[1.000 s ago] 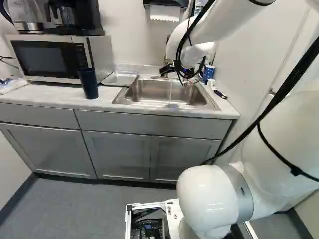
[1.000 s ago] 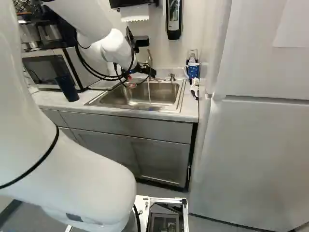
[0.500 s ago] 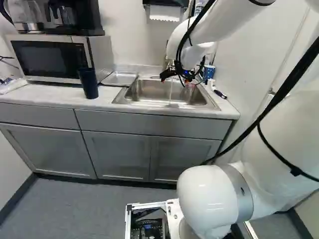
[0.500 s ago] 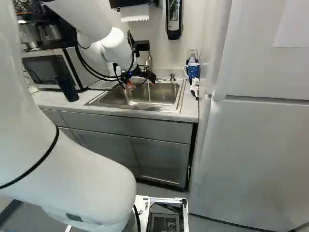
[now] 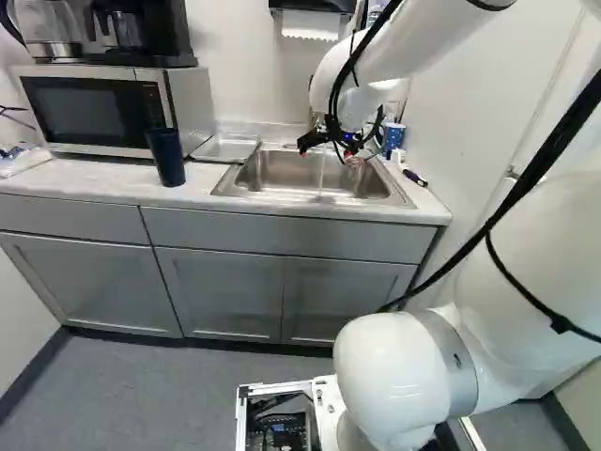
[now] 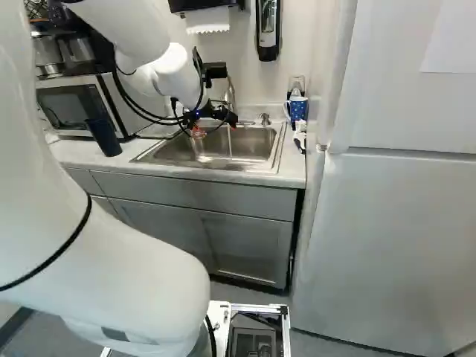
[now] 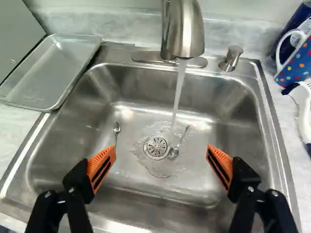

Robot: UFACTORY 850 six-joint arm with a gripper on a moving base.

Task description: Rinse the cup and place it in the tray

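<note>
"Grip (image 5: pixel 327 155)?"
"Fingers spread wide over sink (image 7: pixel 233 116), 2 spoons (image 7: pixel 116 128) in it, water (image 7: pixel 179 87) running."
"Cup?"
"Dark cup (image 5: pixel 166 158) on ctr (image 5: pixel 103 180), nr tray (image 7: pixel 46 73); dotted mug (image 7: pixel 296 63) beside sink. Can't tell which's ours, or contents."

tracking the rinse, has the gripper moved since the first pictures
Yes, the gripper sits slightly lower against the sink in the left base view.

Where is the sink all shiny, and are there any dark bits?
In the wrist view, bright glare shines off the bottom of the metal sink, and the tray has a pale glint near its far end; in the left base view, the sink looks darker inside than the pale counter; in the right base view, the big white door looks softly lit.
</note>
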